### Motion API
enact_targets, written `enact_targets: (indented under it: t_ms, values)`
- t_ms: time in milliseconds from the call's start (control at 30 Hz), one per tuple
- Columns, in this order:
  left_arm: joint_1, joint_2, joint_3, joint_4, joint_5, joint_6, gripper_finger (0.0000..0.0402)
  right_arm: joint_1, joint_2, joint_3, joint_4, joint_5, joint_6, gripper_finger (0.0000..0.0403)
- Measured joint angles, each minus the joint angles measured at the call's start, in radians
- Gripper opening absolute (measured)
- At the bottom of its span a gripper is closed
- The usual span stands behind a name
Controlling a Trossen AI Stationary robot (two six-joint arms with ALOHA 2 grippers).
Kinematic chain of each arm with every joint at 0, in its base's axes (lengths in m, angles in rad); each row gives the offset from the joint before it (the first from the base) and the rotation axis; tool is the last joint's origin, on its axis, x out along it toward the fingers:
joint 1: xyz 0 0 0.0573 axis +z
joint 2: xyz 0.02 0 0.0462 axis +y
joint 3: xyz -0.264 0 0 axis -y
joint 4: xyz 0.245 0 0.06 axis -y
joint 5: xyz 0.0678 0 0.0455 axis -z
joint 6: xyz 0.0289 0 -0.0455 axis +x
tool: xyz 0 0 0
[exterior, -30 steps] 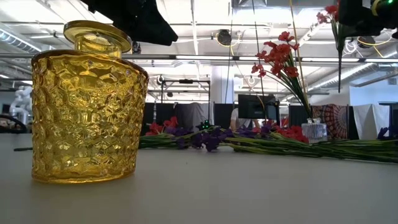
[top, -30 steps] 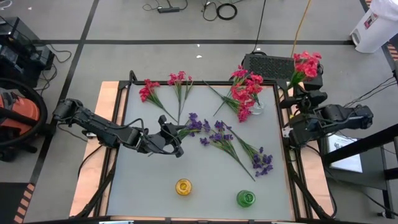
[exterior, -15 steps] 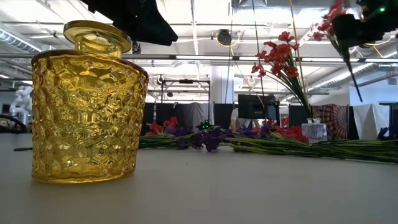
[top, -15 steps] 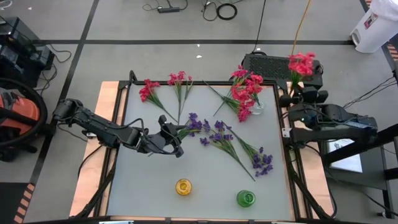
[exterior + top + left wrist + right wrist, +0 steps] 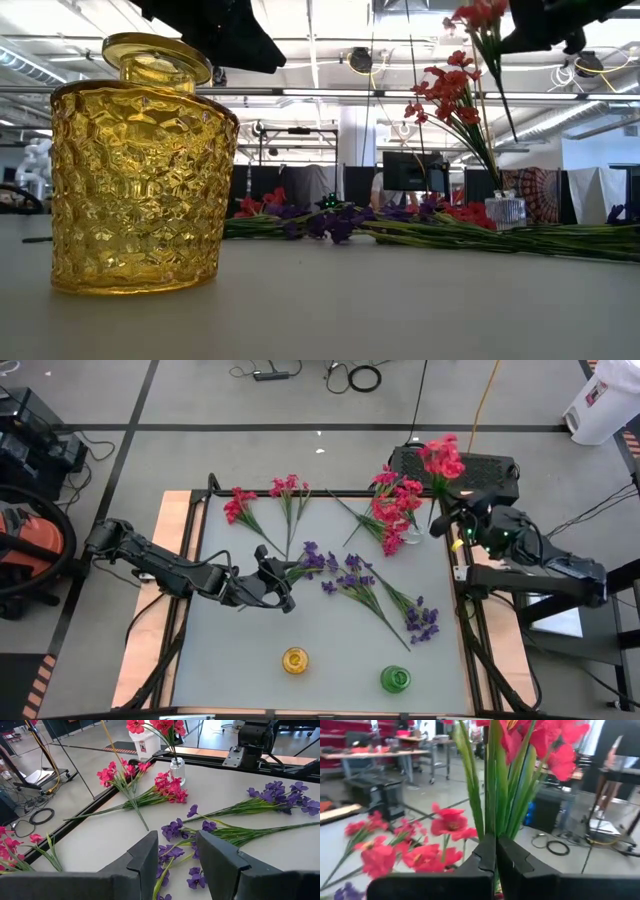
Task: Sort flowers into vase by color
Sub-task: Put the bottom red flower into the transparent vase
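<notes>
While clamped on a red sprig [image 5: 441,458], right end effector [image 5: 449,520] has swung toward glass vase [image 5: 414,530] (insertion likely next) | left end effector [image 5: 283,582] parted, empty, over purple flowers [image 5: 352,573].

I see the grey table [image 5: 240,640] carrying a yellow vase [image 5: 295,660]; a green vase [image 5: 395,679] beside it, purple flowers [image 5: 350,575] and pink sprigs [image 5: 240,505] lying beyond.

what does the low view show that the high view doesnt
Only the low view: the room's ceiling lights, and the yellow vase from the side with its faceted glass. Only the high view: the green vase and a red vacuum. Both: the clear vase with red flowers, and the red sprig in the shut right gripper.
</notes>
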Motion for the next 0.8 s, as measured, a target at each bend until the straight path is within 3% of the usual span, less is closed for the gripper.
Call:
enact_targets:
  t_ms: [333,633,800]
  values:
    - [0.000,0.000,0.000,0.000,0.000,0.000,0.0144,-0.180,-0.084,-0.002,-0.008,-0.250,-0.053,0.0000]
    - [0.000,0.000,0.000,0.000,0.000,0.000,0.0144,-0.249,-0.236,-0.137,0.034,-0.262,-0.072,0.0000]
    - [0.000,0.000,0.000,0.000,0.000,0.000,0.0144,-0.249,-0.294,-0.211,0.075,-0.346,-0.031,0.0000]
